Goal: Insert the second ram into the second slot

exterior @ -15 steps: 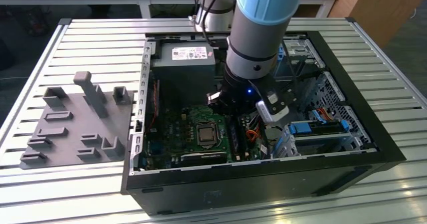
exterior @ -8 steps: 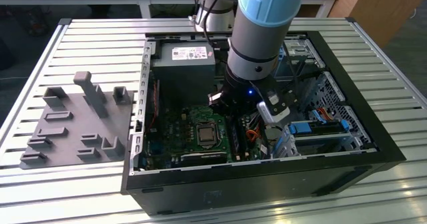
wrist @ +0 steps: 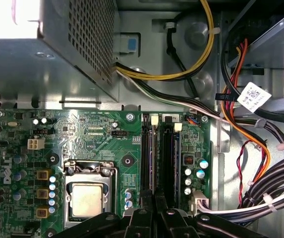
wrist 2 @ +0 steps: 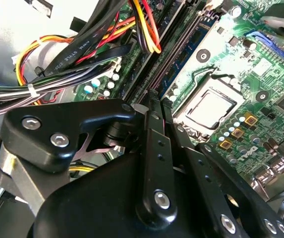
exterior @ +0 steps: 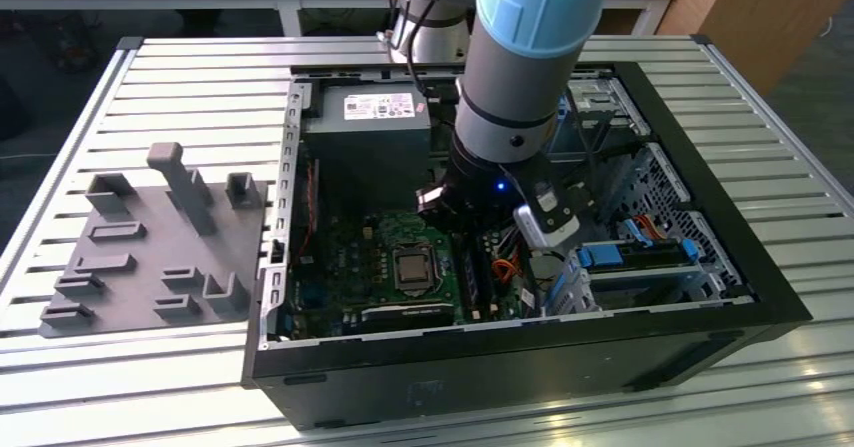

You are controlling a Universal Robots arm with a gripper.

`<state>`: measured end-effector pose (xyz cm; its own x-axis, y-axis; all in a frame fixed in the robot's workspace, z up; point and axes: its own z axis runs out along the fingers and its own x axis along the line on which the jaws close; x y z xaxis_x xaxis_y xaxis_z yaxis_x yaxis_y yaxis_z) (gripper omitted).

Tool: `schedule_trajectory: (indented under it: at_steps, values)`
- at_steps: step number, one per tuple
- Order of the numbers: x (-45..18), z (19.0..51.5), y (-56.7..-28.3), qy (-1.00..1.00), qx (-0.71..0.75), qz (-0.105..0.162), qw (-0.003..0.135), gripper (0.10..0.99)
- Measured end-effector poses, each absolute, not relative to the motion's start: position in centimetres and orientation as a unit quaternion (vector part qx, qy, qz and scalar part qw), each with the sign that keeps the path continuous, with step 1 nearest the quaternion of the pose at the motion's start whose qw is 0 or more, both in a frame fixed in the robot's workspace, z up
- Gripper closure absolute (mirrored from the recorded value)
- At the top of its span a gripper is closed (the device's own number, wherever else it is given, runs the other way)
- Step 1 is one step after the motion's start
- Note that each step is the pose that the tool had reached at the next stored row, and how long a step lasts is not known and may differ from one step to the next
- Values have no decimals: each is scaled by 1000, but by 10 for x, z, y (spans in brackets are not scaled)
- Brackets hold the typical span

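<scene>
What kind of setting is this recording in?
Probably a lab or workshop bench for computer assembly: an open computer case lies on a slatted metal table, its motherboard exposed, beside a grey parts fixture.

**Gripper over the memory slots**

Looked down on a green motherboard (wrist: 97, 144); filled processor socket (wrist: 87, 198) with its metal frame near the fingers; two long black memory slots (wrist: 160, 153) running side by side, white latches at their far ends; black gripper (wrist: 154, 208) poised over the slots' near ends, fingers (wrist: 145, 206) drawn close together; grey perforated power supply (wrist: 77, 44) beyond the board; yellow, orange, red and black cables (wrist: 241, 129) looped beside the slots, a white tag (wrist: 251, 96) hung on one.
</scene>
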<state>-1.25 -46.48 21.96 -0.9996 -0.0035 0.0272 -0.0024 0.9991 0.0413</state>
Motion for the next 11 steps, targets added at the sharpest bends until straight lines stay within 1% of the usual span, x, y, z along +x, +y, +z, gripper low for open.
schedule_trajectory:
  at_steps: [11]
  values:
    - [-13, 219, -467, -1000, 1, -20, 14, 953]
